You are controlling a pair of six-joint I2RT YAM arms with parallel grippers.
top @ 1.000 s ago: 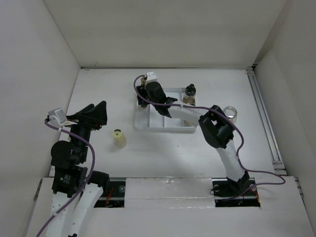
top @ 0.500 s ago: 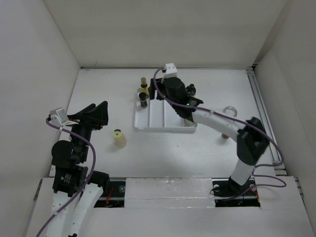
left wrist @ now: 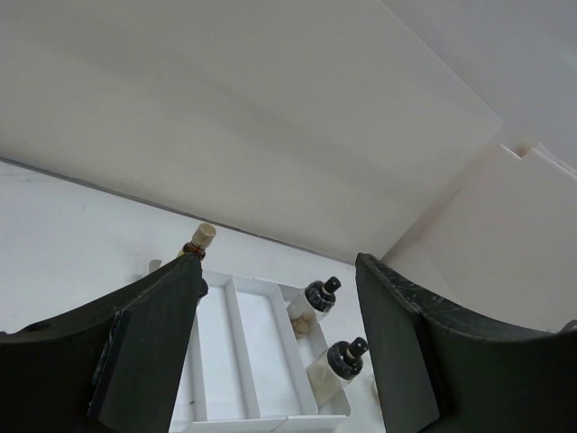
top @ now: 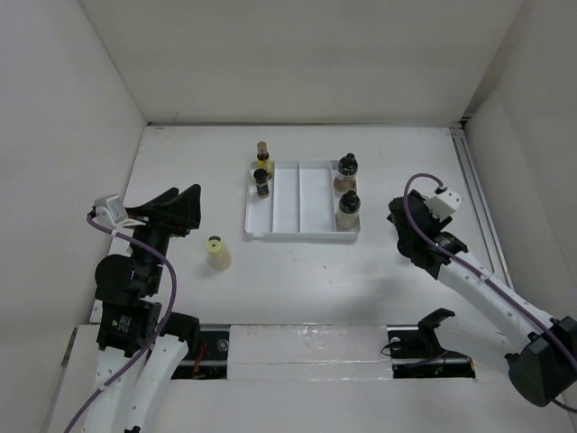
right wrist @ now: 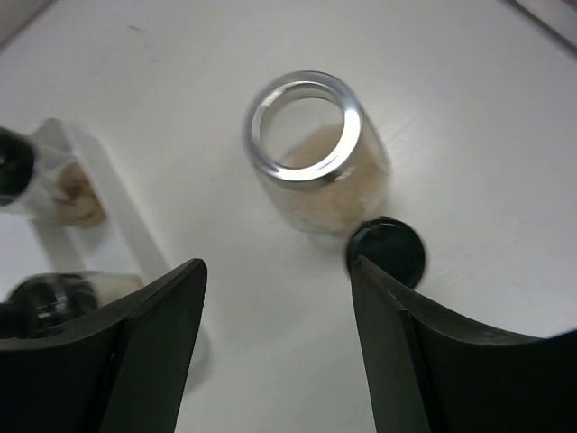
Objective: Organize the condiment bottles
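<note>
Right gripper [top: 406, 221] has pulled back from over the tray's far side to the table's right side, near the right edge. Two bottles now show in the lane it covered. Left arm has not moved.

Top view:
- White divided tray [top: 287, 203] sits mid-table [top: 180, 153].
- Condiment bottles counted here: 5.
- Two black-capped, beige-filled ones stand in the tray's right-hand lane: far bottle [top: 347, 171] and near bottle [top: 348, 209].
- Two stand at the tray's far-left corner: dark bottle [top: 261, 183] inside, pale-capped bottle [top: 262, 150] just behind it. Cannot tell whether its base is inside the wall.
- One yellow bottle [top: 215, 252] stands alone on the table toward the left edge, near the left gripper [top: 180, 198] and apart from the tray.
- The right gripper's body covers what lies beneath it, and its finger spread is unreadable from here.

Left wrist view:
- Left gripper [left wrist: 279, 266] has its fingers spread wide, with nothing between them.
- The tray and both right-lane bottles lie beyond.
- The left finger hides the far-left corner except for the pale cap.

Right wrist view:
- Right gripper [right wrist: 277, 269] is spread and empty.
- Ahead of it stands a sixth bottle: open jar [right wrist: 315, 167], silver rim, beige fill, uncapped, upright on the table right of the tray.
- One small black-capped bottle stands just beside its base.
- Two black-capped bottles at the frame's left edge are cut off and blurred.
</note>
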